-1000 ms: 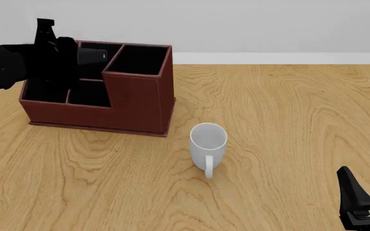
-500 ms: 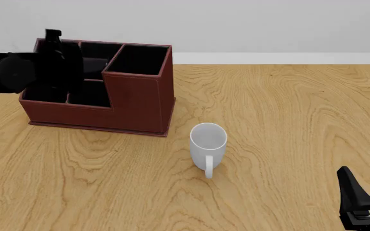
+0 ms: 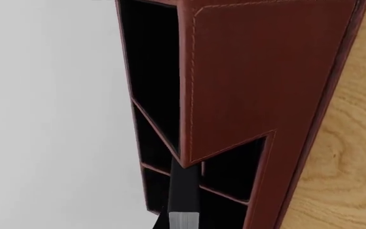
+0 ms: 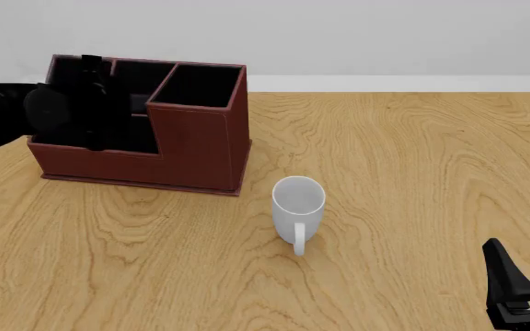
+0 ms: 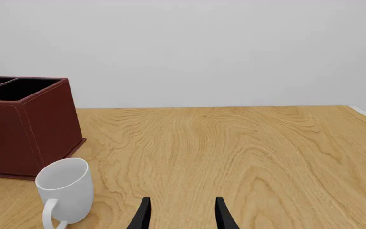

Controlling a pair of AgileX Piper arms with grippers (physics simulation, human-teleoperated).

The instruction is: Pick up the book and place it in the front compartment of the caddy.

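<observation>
**Left arm over the caddy's low cells, right arm idle**

At far left, the left gripper (image 4: pixel 90 103) hangs over the low cells of the caddy (image 4: pixel 201 148); its black shape hides its jaws, so I cannot tell its opening or what it holds. The left wrist view shows a dark bar with a pale end (image 3: pixel 184 200) at the low cells; the book cannot be made out for certain. Right of the caddy stands a white mug (image 4: pixel 298 205). At far right, the right gripper (image 5: pixel 180 214) is parted, holding nothing.

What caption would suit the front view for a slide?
Left gripper over the caddy's low cells, white mug on the table, right gripper open at the near edge.
</observation>
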